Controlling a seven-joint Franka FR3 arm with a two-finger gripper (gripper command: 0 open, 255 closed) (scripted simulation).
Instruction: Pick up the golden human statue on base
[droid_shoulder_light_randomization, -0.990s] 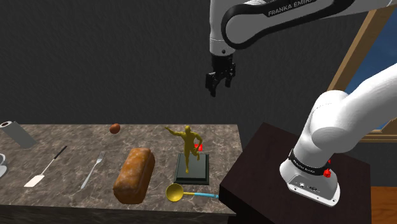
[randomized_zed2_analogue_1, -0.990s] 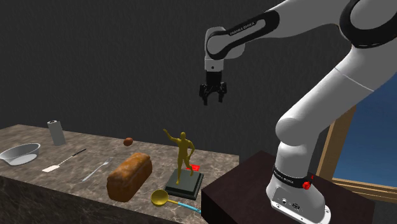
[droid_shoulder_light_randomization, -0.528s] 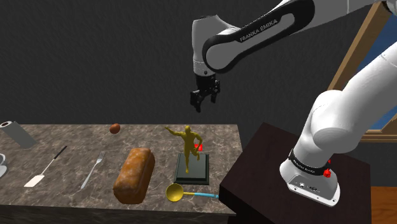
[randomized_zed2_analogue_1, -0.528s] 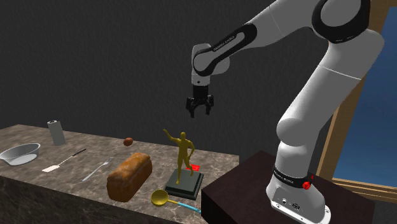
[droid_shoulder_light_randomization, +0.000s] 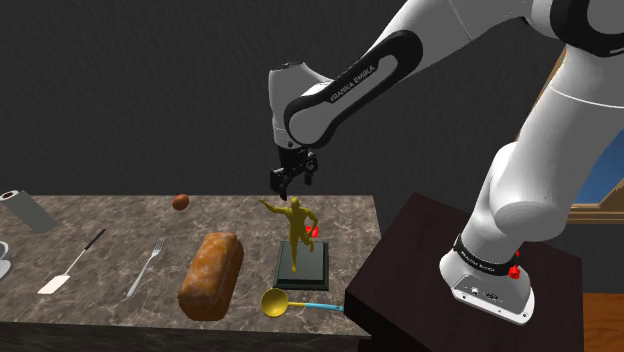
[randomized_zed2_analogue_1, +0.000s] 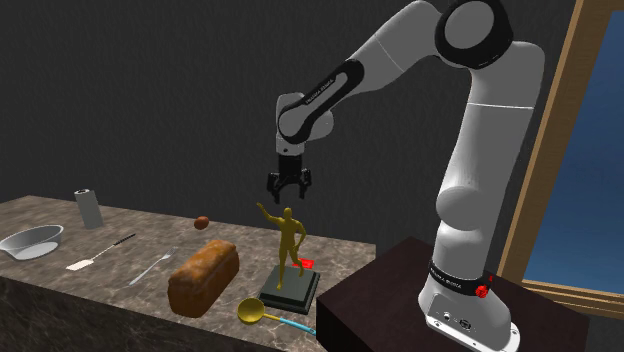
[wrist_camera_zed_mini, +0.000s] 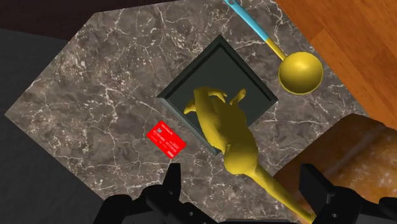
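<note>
A golden human statue (droid_shoulder_light_randomization: 296, 226) (randomized_zed2_analogue_1: 288, 240) stands upright on a dark square base (droid_shoulder_light_randomization: 302, 263) (randomized_zed2_analogue_1: 290, 291) near the marble counter's end by the stand. One arm of the figure reaches up toward the shoulder view's left. My black gripper (droid_shoulder_light_randomization: 289, 184) (randomized_zed2_analogue_1: 286, 189) hangs open just above the statue's head and raised arm, not touching it. In the wrist view the statue (wrist_camera_zed_mini: 230, 135) and its base (wrist_camera_zed_mini: 191, 81) lie straight ahead, and the raised arm runs down between my spread fingers (wrist_camera_zed_mini: 170, 183).
A bread loaf (droid_shoulder_light_randomization: 211, 275) lies beside the base. A yellow ladle with a blue handle (droid_shoulder_light_randomization: 285, 302) rests at the counter's front edge. A small red card (wrist_camera_zed_mini: 167, 139) lies behind the base. A fork (droid_shoulder_light_randomization: 146, 268), a spatula (droid_shoulder_light_randomization: 70, 268), a brown ball (droid_shoulder_light_randomization: 180, 201) and a paper roll (droid_shoulder_light_randomization: 27, 210) lie farther along.
The gripper has come down and toward the shoulder view's left, from high above the counter to just over the statue's head. The statue has not moved.
</note>
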